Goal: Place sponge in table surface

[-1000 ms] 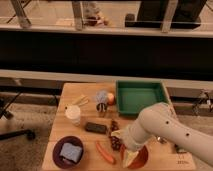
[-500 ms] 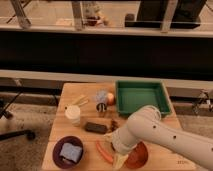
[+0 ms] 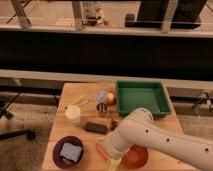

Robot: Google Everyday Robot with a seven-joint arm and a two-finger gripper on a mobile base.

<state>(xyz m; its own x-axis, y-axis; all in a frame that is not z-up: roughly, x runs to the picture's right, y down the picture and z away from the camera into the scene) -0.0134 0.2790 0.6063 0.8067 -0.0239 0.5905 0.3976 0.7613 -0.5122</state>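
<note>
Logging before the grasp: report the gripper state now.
Gripper: open, holding nothing, low over the front of the table surface, right of the purple bowl; the sponge lies in that bowl.

The tool (image 3: 112,153) lies mostly hidden beneath the pale robot arm (image 3: 160,140) at the near edge of the light tan wooden surface (image 3: 75,92). The arm, cut off at the right, covers part of a reddish-brown round dish (image 3: 138,158) and an orange stick (image 3: 101,149).

One high, near view down onto the table surface (image 3: 82,91)
</note>
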